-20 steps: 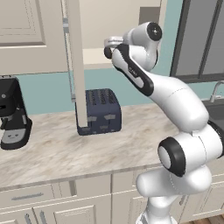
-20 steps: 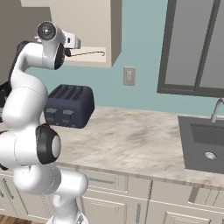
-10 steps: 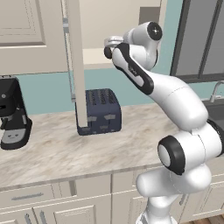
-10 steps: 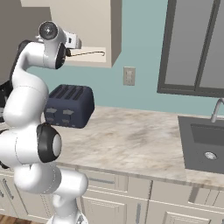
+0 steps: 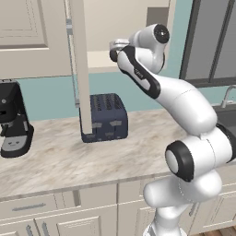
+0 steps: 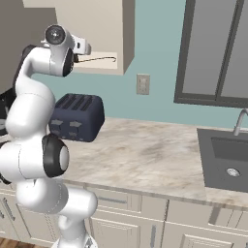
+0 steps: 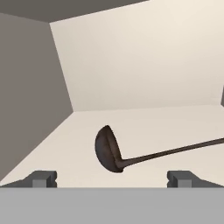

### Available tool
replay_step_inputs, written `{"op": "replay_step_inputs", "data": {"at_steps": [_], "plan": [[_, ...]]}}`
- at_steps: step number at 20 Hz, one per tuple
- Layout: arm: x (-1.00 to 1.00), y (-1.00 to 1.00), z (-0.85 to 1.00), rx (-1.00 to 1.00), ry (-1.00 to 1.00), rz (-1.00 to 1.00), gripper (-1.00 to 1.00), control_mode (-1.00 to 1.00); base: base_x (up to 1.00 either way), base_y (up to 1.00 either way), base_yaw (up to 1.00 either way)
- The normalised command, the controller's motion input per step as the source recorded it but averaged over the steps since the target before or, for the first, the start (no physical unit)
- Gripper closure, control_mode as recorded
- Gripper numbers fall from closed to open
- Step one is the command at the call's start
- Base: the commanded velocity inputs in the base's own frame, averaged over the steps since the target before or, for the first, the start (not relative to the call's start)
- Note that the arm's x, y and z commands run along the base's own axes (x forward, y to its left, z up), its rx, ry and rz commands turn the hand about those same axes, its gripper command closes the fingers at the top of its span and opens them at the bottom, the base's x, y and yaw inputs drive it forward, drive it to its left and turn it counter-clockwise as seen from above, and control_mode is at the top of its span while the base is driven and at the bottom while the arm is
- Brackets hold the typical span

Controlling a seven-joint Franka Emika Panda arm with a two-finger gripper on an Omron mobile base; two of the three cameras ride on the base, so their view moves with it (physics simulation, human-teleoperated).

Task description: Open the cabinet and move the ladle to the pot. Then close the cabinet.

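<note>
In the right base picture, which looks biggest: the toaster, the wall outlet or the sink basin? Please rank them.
1. Toaster, though it sits nearer the camera, which may flatter it.
2. Sink basin, partly cut off by the picture's edge, so unsure against the toaster.
3. Wall outlet, clearly smallest.

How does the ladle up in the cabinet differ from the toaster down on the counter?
The ladle is thin, a round bowl on a long handle; the toaster is a bulky box with slots on top. The ladle lies flat on the open cabinet's shelf, while the toaster stands upright on the counter below. The open gripper points at the ladle and is nowhere near the toaster. Both are dark against pale surfaces.
</note>
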Motion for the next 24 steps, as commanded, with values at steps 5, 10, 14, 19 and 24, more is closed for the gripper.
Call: {"op": "replay_step_inputs", "data": {"at_steps": [5,10,14,19,24], "plan": [[0.12,0.04,-0.07,0.00,0.00,0.00,-1.00,-1.00,0.00,0.00,0.00],[0.16,0.13,-0.15,0.00,0.01,0.00,-1.00,-1.00,0.00,0.00,0.00],[0.19,0.08,-0.13,0.00,0.01,0.01,-1.00,-1.00,0.00,0.00,0.00],[0.20,0.00,-0.10,0.00,0.00,0.02,-1.00,-1.00,0.00,0.00,0.00],[0.31,0.02,-0.08,0.00,0.00,0.04,-1.00,-1.00,0.00,0.00,0.00]]}}
